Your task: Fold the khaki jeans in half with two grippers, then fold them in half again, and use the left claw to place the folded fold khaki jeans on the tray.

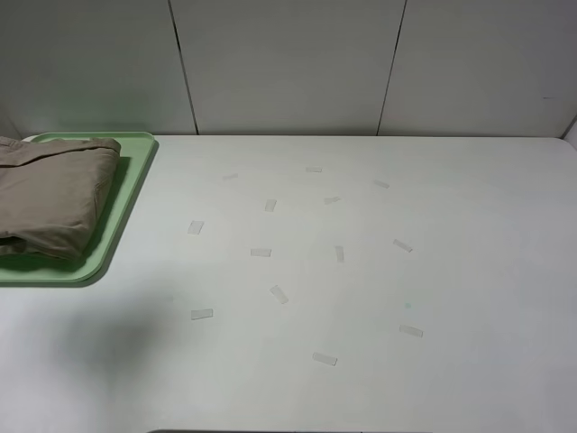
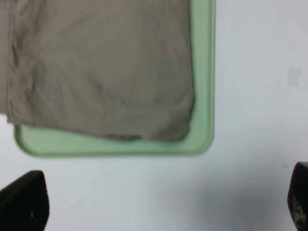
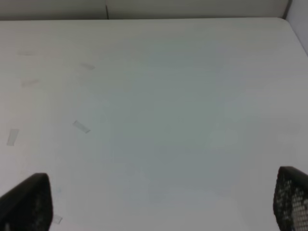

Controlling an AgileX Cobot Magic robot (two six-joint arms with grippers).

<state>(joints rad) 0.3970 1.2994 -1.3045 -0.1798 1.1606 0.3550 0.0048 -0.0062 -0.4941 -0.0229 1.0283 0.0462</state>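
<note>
The left claw [image 2: 159, 204] shows only two black finger tips, one at each side of the left wrist picture. They are spread wide apart and hold nothing. The right gripper [image 3: 154, 202] looks the same in its own wrist picture: two black tips far apart, with only bare white table [image 1: 361, 271] between them.

Just past the left fingers sits the pale mint-green plastic tray [image 2: 204, 72] with round corners and a low rim. On it lie the tan-khaki cotton jeans [image 2: 101, 67], folded into a thick, flat bundle. They cover most of the tray, and one edge may hang a little over the rim on the side away from the table's middle. In the high view the tray [image 1: 135, 180] is at the far left of the table. No arm shows there.

Small bits of clear tape [image 1: 261, 253] are stuck here and there on the table.

The job looks done: folded, placed, let go. I see nothing left to do.
</note>
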